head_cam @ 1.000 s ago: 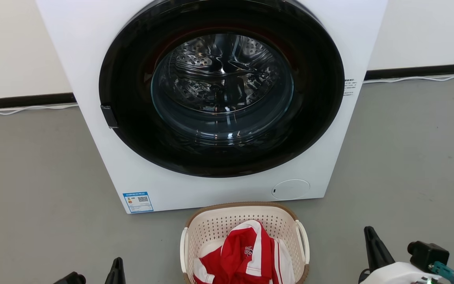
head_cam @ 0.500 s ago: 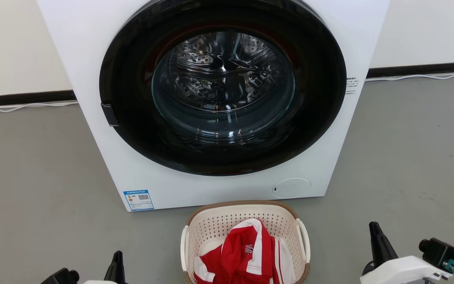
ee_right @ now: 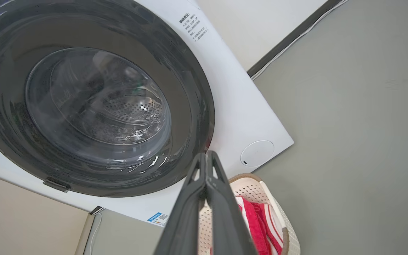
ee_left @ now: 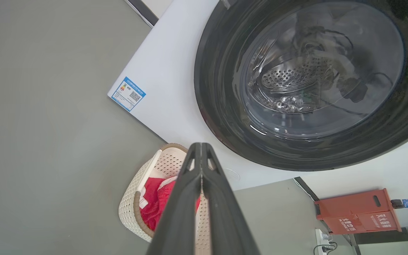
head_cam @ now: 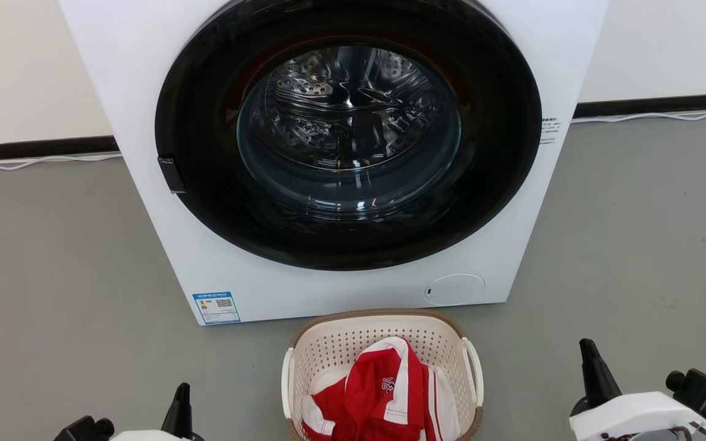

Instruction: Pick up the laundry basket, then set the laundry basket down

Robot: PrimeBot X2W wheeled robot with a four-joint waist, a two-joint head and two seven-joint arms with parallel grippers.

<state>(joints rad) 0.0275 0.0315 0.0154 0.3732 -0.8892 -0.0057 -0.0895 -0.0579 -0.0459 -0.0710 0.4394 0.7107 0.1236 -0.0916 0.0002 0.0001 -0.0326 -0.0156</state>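
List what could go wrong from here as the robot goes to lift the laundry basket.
1. The left gripper and right gripper are both shut and apart from the laundry basket; unopened, they may shove its white loop handles instead of grasping them.
2. The basket sits close to the washing machine, so a forward swing could knock it.
3. The red-and-white shirt is heaped inside; an uneven lift might spill it.

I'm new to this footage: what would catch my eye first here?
The white washer with its dark round door dominates the upper middle of the head view. Just before it on the grey floor stands the cream basket, holding a red-and-white shirt.
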